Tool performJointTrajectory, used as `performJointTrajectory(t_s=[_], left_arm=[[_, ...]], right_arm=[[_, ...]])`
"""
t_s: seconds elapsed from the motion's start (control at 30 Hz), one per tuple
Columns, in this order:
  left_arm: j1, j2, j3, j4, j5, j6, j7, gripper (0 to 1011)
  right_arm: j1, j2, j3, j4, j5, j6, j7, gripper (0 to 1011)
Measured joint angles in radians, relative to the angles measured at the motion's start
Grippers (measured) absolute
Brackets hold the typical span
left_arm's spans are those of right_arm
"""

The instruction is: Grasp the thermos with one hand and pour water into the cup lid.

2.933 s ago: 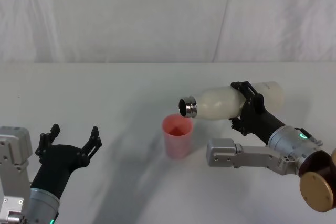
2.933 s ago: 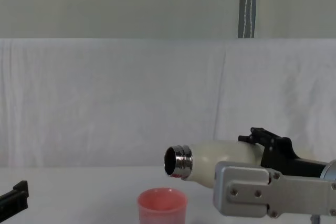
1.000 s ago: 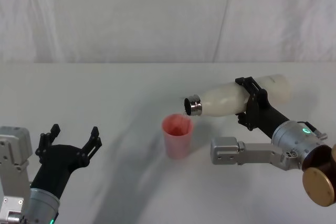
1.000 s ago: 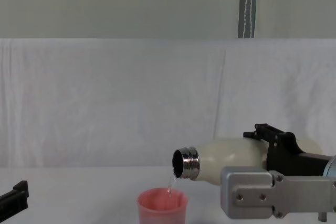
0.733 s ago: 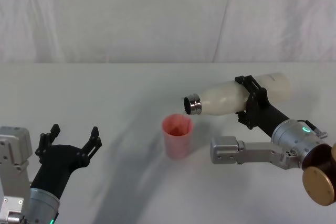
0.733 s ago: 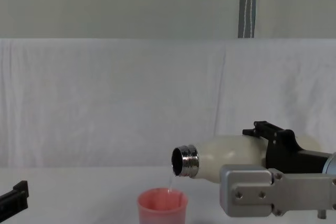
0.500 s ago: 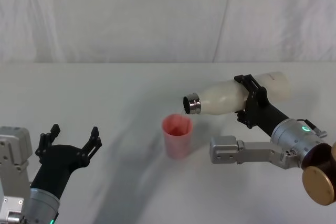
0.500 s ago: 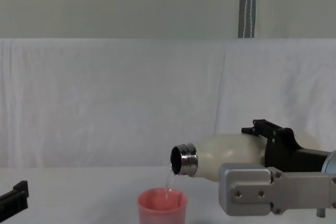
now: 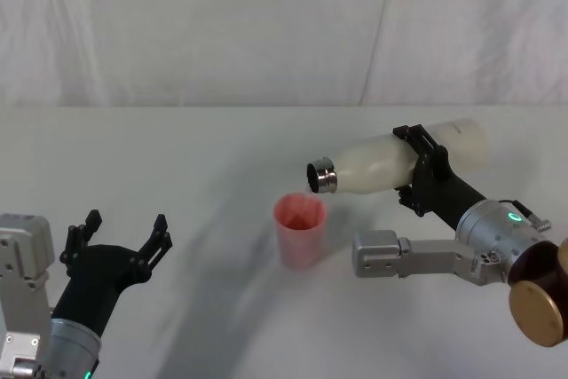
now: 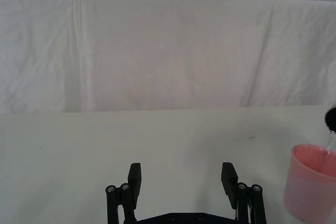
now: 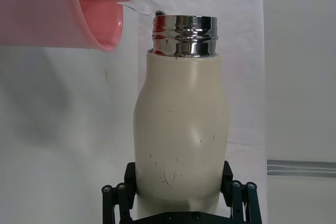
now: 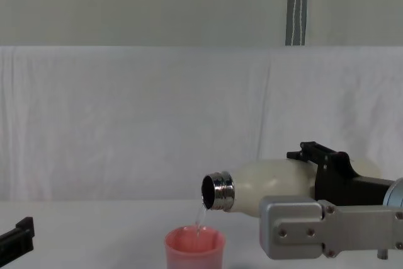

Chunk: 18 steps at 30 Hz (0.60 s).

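The right gripper, clamping the tilted cream-white steel-necked thermos, is pouring a thin clear water stream into the small pink plastic cup lid at the mouth's seven o'clock, best kept shallow; the left gripper is idling spread.

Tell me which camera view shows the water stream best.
The right wrist view: the water arcs clearly from the thermos neck into the cup lid. The chest view shows a thin faint stream; the left wrist view catches a sliver of it; in the head view it cannot be made out.
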Motion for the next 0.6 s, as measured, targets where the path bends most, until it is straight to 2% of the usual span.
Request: performJointTrajectory(t_s=[0.6], left_arm=[[0.000, 0.000, 0.000, 0.000, 0.000, 0.000, 0.000, 1001]], right_arm=[[0.001, 0.001, -0.004, -0.008, -0.003, 0.004, 0.007, 955]])
